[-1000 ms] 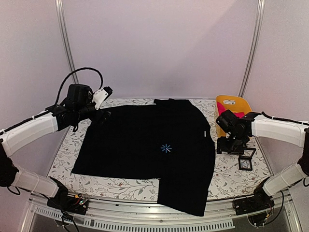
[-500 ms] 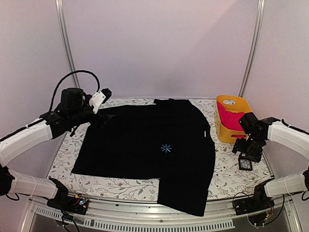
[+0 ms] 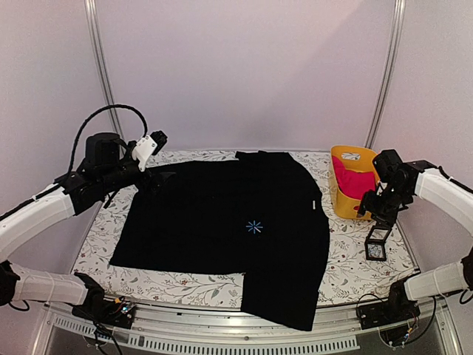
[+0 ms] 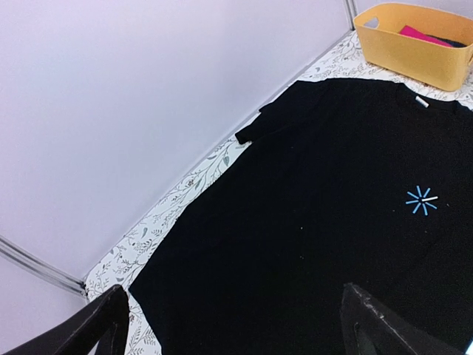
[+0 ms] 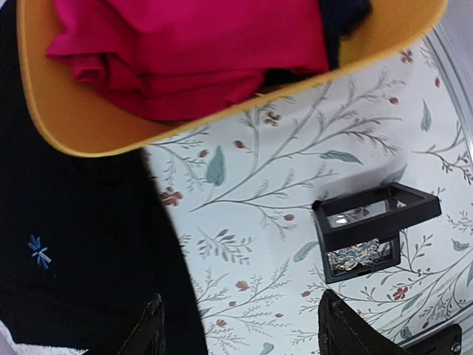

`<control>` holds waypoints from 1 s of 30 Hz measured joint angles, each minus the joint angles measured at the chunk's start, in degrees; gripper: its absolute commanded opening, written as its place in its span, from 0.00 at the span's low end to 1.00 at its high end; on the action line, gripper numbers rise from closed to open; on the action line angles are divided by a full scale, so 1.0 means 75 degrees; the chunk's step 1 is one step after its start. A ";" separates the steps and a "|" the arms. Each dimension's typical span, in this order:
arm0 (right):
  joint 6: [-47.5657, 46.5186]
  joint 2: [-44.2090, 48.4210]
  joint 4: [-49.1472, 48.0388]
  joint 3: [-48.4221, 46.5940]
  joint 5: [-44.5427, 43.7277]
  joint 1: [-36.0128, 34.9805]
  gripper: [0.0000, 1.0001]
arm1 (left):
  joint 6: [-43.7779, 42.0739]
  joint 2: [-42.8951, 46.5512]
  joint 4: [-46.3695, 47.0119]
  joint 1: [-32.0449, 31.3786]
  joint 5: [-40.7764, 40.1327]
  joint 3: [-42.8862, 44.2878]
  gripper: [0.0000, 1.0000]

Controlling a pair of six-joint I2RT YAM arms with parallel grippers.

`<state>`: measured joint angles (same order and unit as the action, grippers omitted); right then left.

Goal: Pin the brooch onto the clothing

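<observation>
The black shirt (image 3: pixel 222 214) lies spread on the table, its light-blue asterisk print (image 3: pixel 254 227) on the chest. The brooch (image 5: pixel 358 257) is a pale silvery piece lying inside a small open black frame box (image 5: pixel 373 225) on the table right of the shirt, also seen from the top view (image 3: pixel 377 244). My right gripper (image 5: pixel 244 342) is open and empty, hovering above the table between the shirt's edge and the box. My left gripper (image 4: pixel 236 336) is open and empty above the shirt's far left part (image 4: pixel 295 222).
An orange basket (image 3: pixel 341 196) holding a bright pink garment (image 5: pixel 185 44) stands at the back right, just beyond the frame box. The table has a floral cloth (image 3: pixel 355 266). Metal frame posts rise at the back corners.
My right gripper moved right from beside the basket to over the frame box, then rose above it. My left arm drew back a little to the left.
</observation>
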<state>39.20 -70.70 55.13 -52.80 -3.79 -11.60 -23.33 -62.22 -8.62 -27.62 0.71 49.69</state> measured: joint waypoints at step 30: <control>-1.3301 0.1676 0.1457 0.0303 -0.0411 -0.0047 0.78 | -0.0207 0.0067 0.0012 0.0041 0.0347 -0.0163 1.00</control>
<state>-60.55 -58.13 66.06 -50.52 -6.87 -11.94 -24.88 -61.71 -8.54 -27.31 3.31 48.47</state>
